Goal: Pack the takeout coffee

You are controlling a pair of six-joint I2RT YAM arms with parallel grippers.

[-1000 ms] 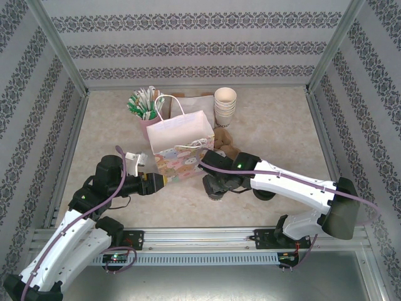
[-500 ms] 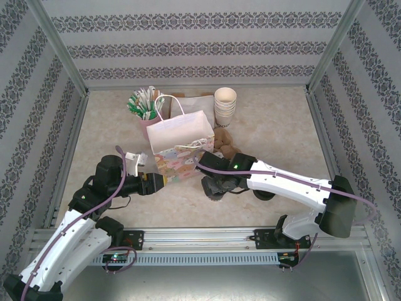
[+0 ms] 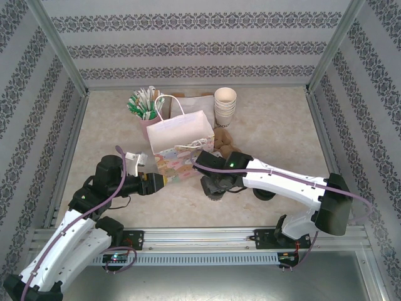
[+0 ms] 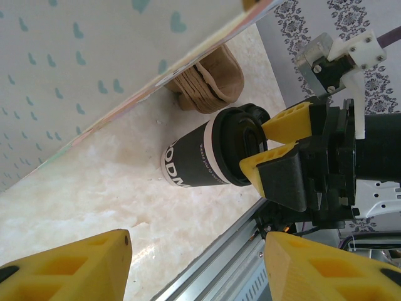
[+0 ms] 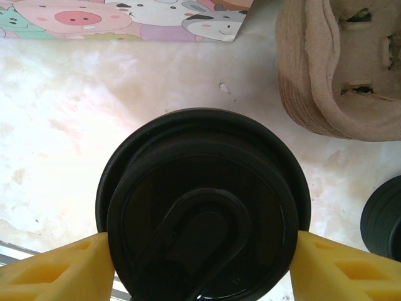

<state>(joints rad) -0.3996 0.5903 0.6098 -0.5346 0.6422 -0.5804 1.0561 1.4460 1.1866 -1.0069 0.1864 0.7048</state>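
The takeout coffee (image 4: 199, 158), a dark cup with a round black lid (image 5: 200, 200), stands upright on the table just in front of the gift bag's right corner. My right gripper (image 5: 200, 266) has come down over it, one yellow finger pressed against each side of the lid. From the left wrist view, the right gripper (image 4: 254, 147) grips the lid from above. In the top view the right gripper (image 3: 216, 186) covers the cup. My left gripper (image 3: 160, 182) hovers well above the table by the bag's lower left corner, and between the open fingers of this left gripper (image 4: 194, 263) is nothing but table.
The white gift bag (image 3: 182, 141) with cartoon animals stands open mid-table. Behind it are a stack of cream paper cups (image 3: 225, 105) and a pink holder of green-wrapped sticks (image 3: 143, 105). Brown pulp carriers (image 5: 338, 69) lie right of the bag. Another black lid (image 5: 385, 216) lies nearby.
The right arm has shifted slightly left and its fingers have drawn in against the lid. The left arm and the bag have not moved.
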